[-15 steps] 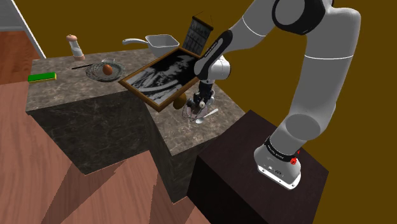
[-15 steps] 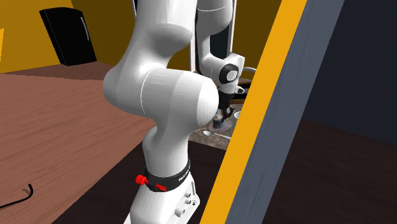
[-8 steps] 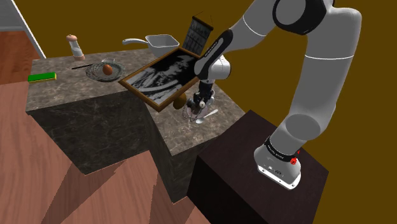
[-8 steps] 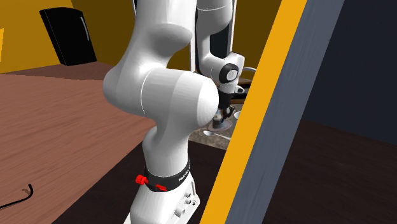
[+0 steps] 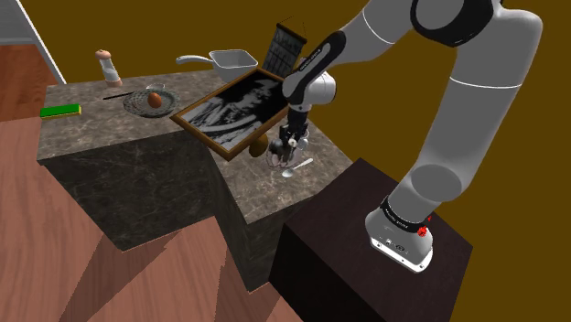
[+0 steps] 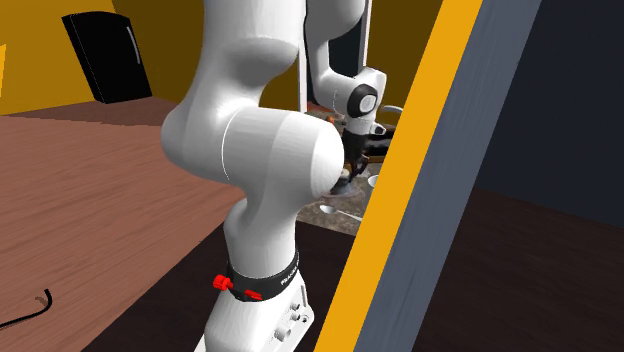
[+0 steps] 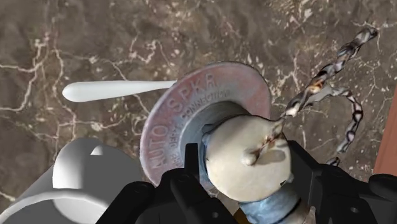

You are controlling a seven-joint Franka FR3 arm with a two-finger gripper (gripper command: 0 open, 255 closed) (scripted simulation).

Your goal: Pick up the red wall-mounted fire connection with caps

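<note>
The hand (image 7: 245,164) is clamped on the cream cap of the fire connection (image 7: 210,105), one finger pressed to each side, so the grasp looks made. Beyond it, the faded pinkish disc hangs over the marble table (image 7: 95,44), near a white spoon (image 7: 114,91). It has been lifted, and hangs in the grip a little above the table.

place: home kitchen | evidence: marble counter (image 5: 87,99), saucepan (image 5: 231,59), pepper mill (image 5: 108,67), wooden floor (image 5: 55,261)
</note>
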